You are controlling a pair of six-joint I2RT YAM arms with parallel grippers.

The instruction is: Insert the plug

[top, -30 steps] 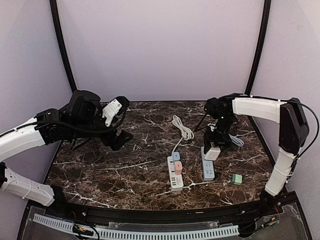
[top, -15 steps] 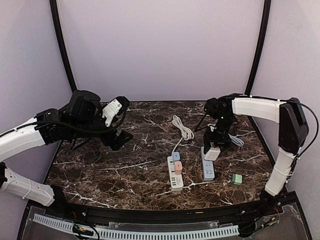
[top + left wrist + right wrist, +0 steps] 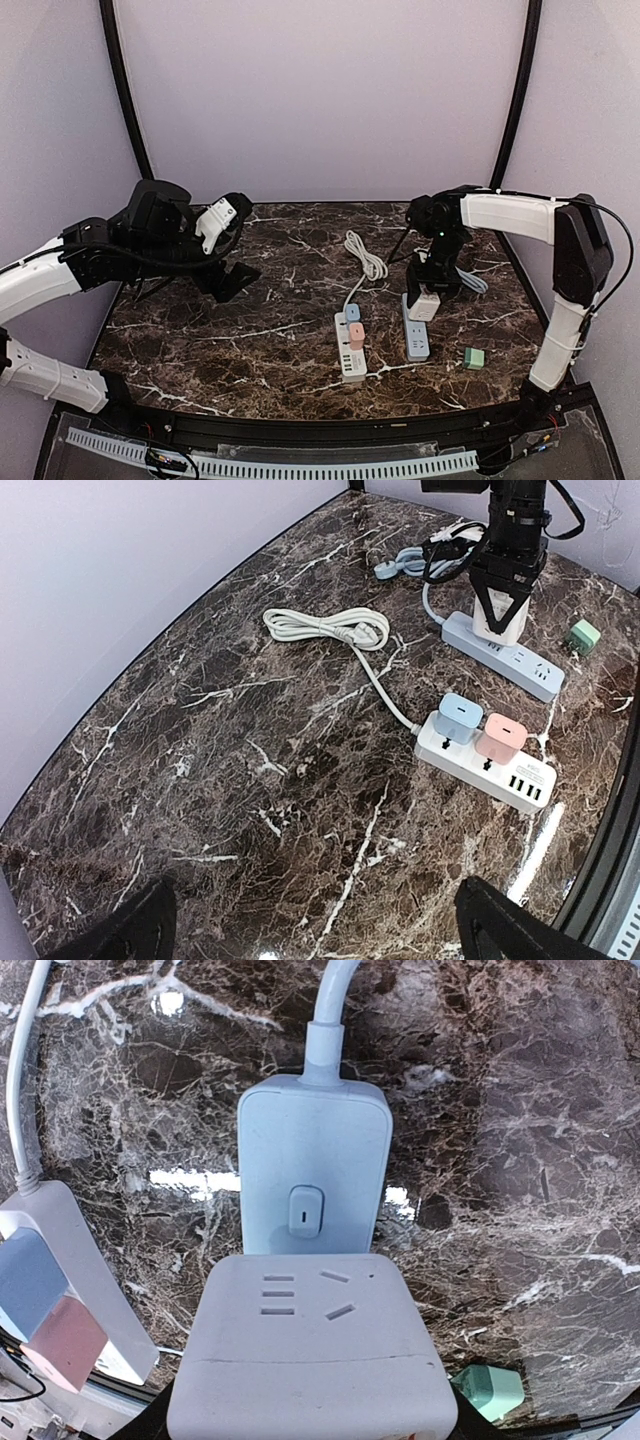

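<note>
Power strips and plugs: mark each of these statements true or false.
The white power strip carries a blue plug and a pink plug. True.
The green plug sits in the grey-blue power strip. False: it lies loose on the table beside that strip.
The right gripper holds a white plug over the grey-blue power strip. True.
The left gripper is shut on the white cable. False: its jaws stand open and empty, away from the cable.

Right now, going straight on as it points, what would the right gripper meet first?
The blue power strip, directly below. The white plug held in the right gripper would touch it first; any gap between them is hard to judge.
</note>
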